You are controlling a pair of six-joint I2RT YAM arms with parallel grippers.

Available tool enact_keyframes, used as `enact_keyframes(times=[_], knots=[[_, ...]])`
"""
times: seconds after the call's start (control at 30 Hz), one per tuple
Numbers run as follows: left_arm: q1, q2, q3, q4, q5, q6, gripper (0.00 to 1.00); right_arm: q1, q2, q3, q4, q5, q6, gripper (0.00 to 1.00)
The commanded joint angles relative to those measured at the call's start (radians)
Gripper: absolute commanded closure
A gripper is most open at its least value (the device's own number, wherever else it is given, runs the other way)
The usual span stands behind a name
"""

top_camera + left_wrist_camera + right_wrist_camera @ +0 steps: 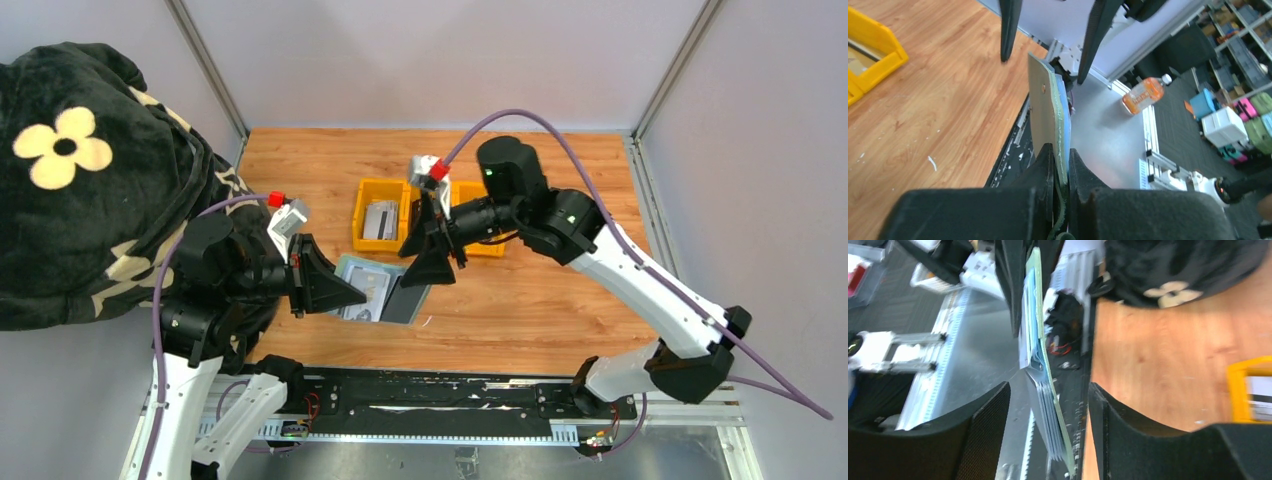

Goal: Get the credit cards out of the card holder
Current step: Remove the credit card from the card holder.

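Note:
The card holder [362, 282] is open, pale grey-blue inside, and held up off the table. My left gripper [348, 290] is shut on its left edge. In the left wrist view the sage-green edge [1060, 135] is pinched between the jaws of my left gripper [1060, 151]. A black card [405, 301] shows at the holder's right end. My right gripper [432, 268] is open just above that end. In the right wrist view the holder's edge [1048, 405] stands between the wide-open jaws of my right gripper [1048, 389], touching neither. A silver-grey card [380, 219] lies in a yellow tray [360, 232].
A second yellow tray [484, 245] sits behind my right gripper. A black fleece with cream flowers [80, 170] bulks at the left, over the table's left edge. The black base rail [430, 395] runs along the near edge.

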Motion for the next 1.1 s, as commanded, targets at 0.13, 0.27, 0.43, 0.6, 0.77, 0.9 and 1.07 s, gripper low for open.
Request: enact_keyframes(times=[0.13, 0.27, 0.43, 0.6, 0.77, 0.9, 1.07], knots=[[-0.004, -0.066, -0.09, 0.279, -0.287, -0.236, 1.0, -0.049, -0.31, -0.272, 0.551, 0.272, 0.367, 0.36], [-0.003, -0.066, -0.108, 0.349, -0.318, -0.305, 1.0, -0.04, -0.329, -0.434, 0.819, 0.145, 0.614, 0.35], [-0.003, -0.066, -0.121, 0.445, -0.273, -0.404, 1.0, -0.018, -0.275, -0.549, 1.038, 0.072, 0.764, 0.33], [-0.003, -0.072, -0.116, 0.479, -0.247, -0.446, 1.0, -0.016, -0.216, -0.559, 1.085, 0.031, 0.811, 0.35], [-0.003, -0.071, -0.109, 0.496, -0.232, -0.466, 1.0, -0.016, -0.182, -0.564, 1.114, 0.018, 0.843, 0.37], [-0.003, -0.072, -0.112, 0.508, -0.232, -0.472, 1.0, -0.01, -0.155, -0.576, 1.182, 0.005, 0.89, 0.4], [-0.004, -0.069, -0.115, 0.51, -0.254, -0.468, 1.0, 0.012, -0.109, -0.556, 1.213, -0.003, 0.905, 0.43]])
